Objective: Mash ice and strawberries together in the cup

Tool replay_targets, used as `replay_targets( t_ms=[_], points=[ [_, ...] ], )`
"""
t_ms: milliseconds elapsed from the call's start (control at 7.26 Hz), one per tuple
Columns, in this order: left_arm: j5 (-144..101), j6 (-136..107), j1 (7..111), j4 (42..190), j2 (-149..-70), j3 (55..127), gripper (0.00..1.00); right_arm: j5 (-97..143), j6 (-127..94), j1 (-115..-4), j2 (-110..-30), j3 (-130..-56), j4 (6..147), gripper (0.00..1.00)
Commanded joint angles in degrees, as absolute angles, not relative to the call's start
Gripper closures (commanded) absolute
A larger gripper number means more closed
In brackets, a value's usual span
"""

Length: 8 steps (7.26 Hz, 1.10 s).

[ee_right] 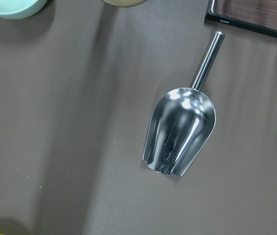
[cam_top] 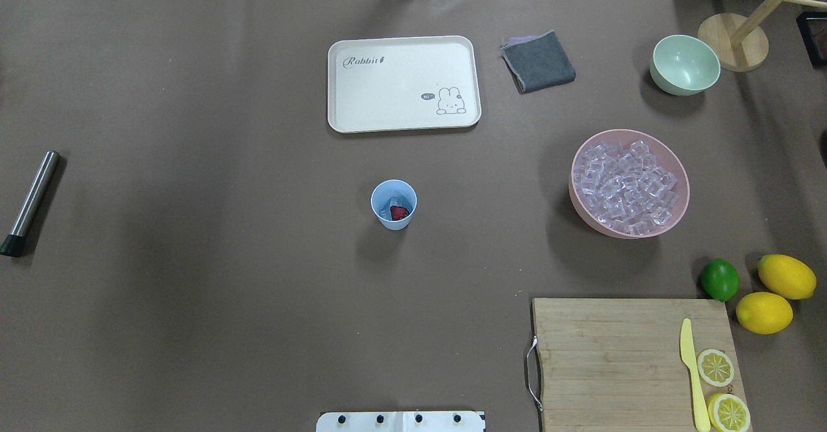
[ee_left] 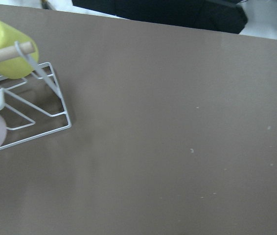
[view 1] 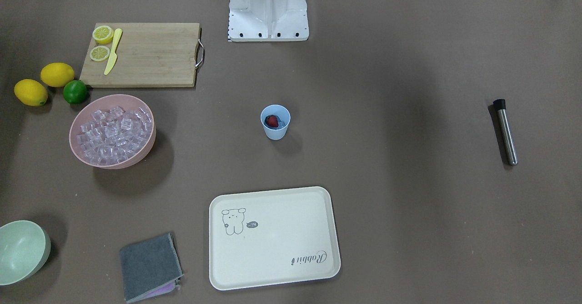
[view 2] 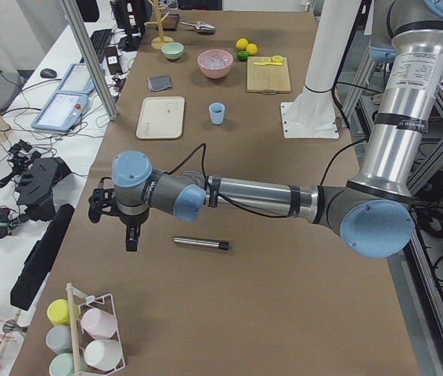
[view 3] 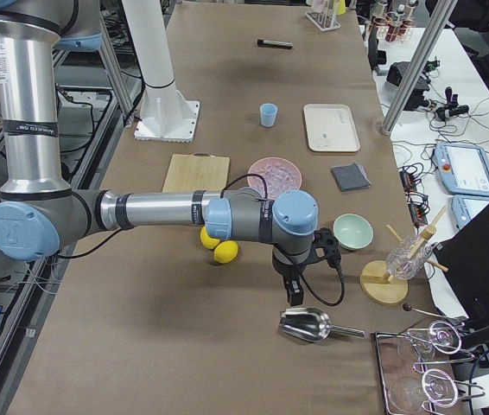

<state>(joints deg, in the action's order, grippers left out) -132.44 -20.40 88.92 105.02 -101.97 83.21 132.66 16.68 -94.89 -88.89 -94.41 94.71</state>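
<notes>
The light-blue cup (view 1: pixel 275 124) (cam_top: pixel 393 222) stands upright mid-table, with the red strawberry (view 1: pixel 272 121) (cam_top: pixel 399 212) inside it. Ice (view 1: pixel 113 131) (cam_top: pixel 625 183) fills a pink bowl (cam_top: pixel 585 216). A steel rod with a black tip (cam_top: pixel 29 203) (view 2: pixel 200 244) lies far from the cup. My left gripper (view 2: pixel 130 235) shows only in the exterior left view, hanging over the table near that rod; I cannot tell whether it is open or shut. My right gripper (view 3: pixel 294 294) shows only in the exterior right view, above a metal scoop (ee_right: pixel 180 132); its state cannot be told either.
A cream tray (cam_top: pixel 404 57), grey cloth (cam_top: pixel 538 61) and pale-green bowl (cam_top: pixel 684 65) lie beyond the cup. A cutting board (cam_top: pixel 614 354) carries lemon slices and a yellow knife, with a lime (cam_top: pixel 719 279) and two lemons beside it. A wire cup rack (ee_left: pixel 26 112) sits under the left wrist.
</notes>
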Motion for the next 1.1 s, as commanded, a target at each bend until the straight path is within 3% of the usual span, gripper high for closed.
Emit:
replay_targets(
  t_ms=[0,275,964],
  points=[
    [-130.9,-19.1,88.7,105.6,-99.2,82.8,0.02,132.7,16.6,-94.8,-88.5,-93.6,95.4,0.01],
    [-130.3,-19.1,88.5,113.8,-93.6,84.0,0.02,132.6,16.6,-94.7,-87.5,-93.6,97.7,0.01],
    [-136.6,-19.2,88.0,111.9,-93.7,82.7,0.02,131.9,14.6,-94.7,-87.1,-92.5,97.3,0.01]
  ],
)
